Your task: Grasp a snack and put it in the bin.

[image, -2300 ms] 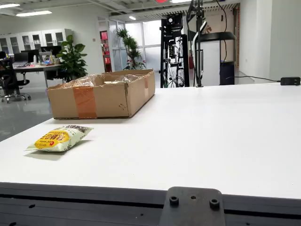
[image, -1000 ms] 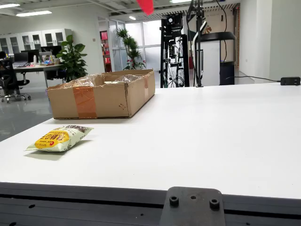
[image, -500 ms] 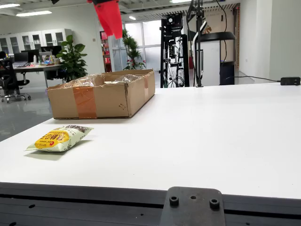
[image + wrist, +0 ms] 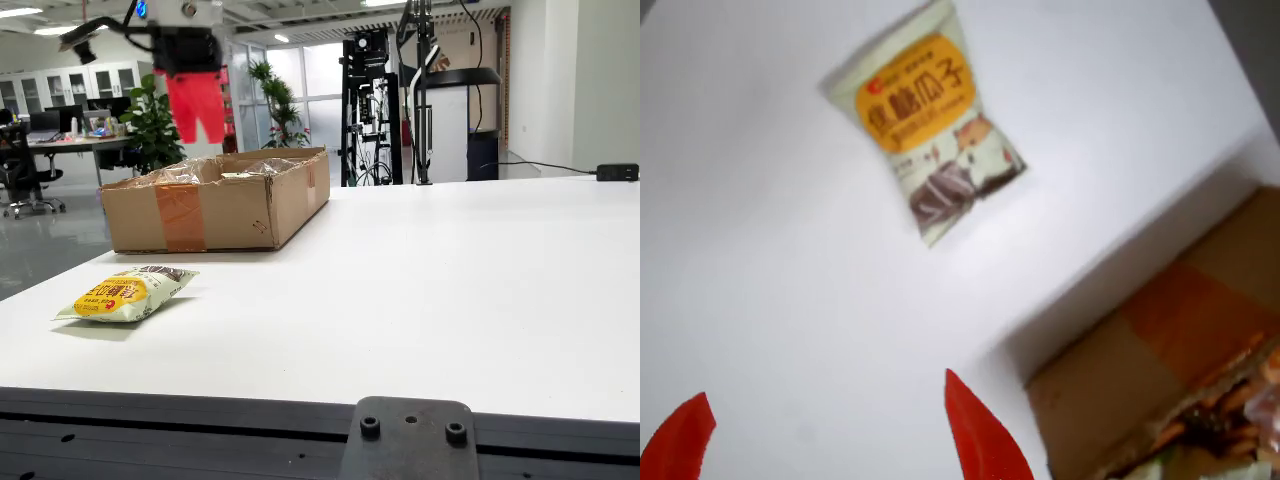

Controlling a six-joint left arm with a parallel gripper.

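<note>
Red jaws (image 4: 196,105) hang high in the air, seen in the fixed view above the box's (image 4: 215,200) far left corner, well clear of everything; in the riding view their two red tips stand wide apart with nothing between them (image 4: 830,440). The snack (image 4: 127,293), a pale packet with a yellow-orange label, lies flat on the white bench (image 4: 450,290) in front of the box, near the box's taped front side but apart from it, and nothing touches it. In the riding view the snack (image 4: 925,115) sits near the top of the picture, with bare bench between it and the jaws, and the box (image 4: 1170,370) fills the lower right corner, with what look like other packets already inside. By my reading, the step in hand is the approach: the grasp has not begun. The next move calls for carrying the jaws away from the box until they stand over the snack, turning them to straddle its narrow width, then lowering to the bench before closing.
</note>
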